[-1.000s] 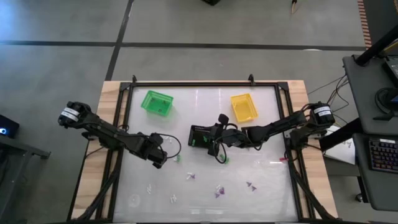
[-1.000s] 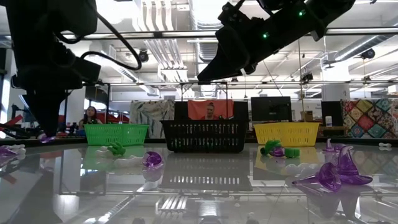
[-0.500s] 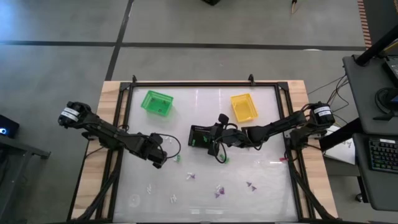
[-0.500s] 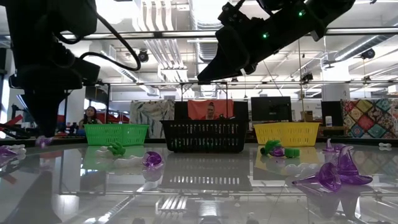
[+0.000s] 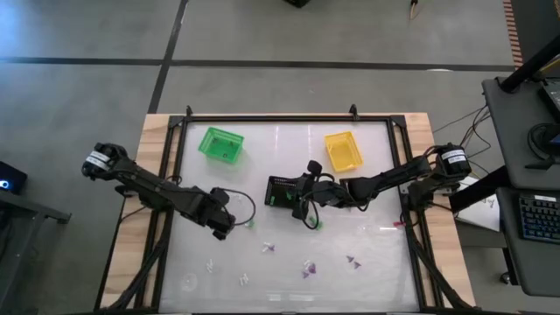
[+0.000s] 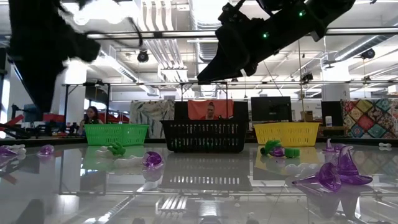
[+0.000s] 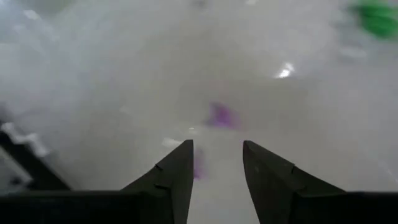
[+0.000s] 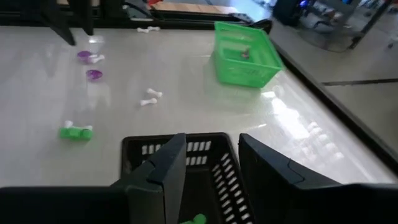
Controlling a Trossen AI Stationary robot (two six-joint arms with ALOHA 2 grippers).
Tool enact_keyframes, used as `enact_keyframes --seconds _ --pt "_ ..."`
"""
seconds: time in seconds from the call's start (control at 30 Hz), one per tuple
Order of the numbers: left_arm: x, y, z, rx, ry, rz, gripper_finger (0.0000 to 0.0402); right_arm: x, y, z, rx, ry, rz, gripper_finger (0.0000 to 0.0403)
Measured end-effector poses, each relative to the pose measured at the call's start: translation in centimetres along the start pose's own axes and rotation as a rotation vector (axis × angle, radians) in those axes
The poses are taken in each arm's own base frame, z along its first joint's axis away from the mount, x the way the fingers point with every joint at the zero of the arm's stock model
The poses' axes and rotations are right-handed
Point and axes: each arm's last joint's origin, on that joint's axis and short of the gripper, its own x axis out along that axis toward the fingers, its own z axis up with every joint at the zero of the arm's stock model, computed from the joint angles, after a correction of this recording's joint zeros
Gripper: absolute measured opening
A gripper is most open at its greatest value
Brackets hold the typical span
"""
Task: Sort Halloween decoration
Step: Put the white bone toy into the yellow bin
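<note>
Release is what has just happened on the left: the left claw (image 7: 216, 171) has parted its fingers and lifted, and the small purple trinket (image 7: 221, 116) it had been pinching a moment ago now lies free on the table (image 5: 376, 254) just ahead of the fingertips. In the low view the same purple piece (image 6: 45, 150) rests on the glossy surface at the far left, with the left arm blurred above it, where a second ago the arm's tip was down at it. That piece has landed on the bare table, not in any basket, so by my reading it has not been sorted; the drop looks like a slip or a re-grip, though I cannot tell which.

Further right, the green basket (image 5: 221, 144) sits at the back of the table. The right claw (image 8: 208, 165) has not shifted: it hovers over the black basket (image 5: 280, 192) at the table's middle, fingers spread and holding nothing, and a green piece (image 8: 192, 219) lies inside the basket below it. The yellow basket (image 5: 343, 150) stands beyond, to the right. More trinkets in purple, white and green remain scattered along the near half of the table (image 5: 308, 266), so most of the sorting is still ahead.
</note>
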Motion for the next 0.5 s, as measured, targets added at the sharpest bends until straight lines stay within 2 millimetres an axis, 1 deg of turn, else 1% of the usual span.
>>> enact_keyframes --seconds 0.13,0.23,0.33,0.5 --pt "-2.4 -2.2 -1.5 0.027 -0.006 -0.142 0.0123 0.0 0.1 0.0 0.009 0.004 0.049 0.0136" --pt "-3.5 -3.2 -3.0 -0.082 0.0 -0.208 0.0123 0.0 0.2 0.0 0.014 0.005 0.063 0.0132" --pt "-3.6 -3.5 -4.6 -0.245 0.023 -0.216 0.0123 0.0 0.3 0.0 0.009 0.005 0.088 0.0133" --pt "-3.0 -4.0 -7.0 -0.356 0.046 -0.187 0.0123 -0.1 0.4 0.0 -0.004 0.007 0.113 0.0139"
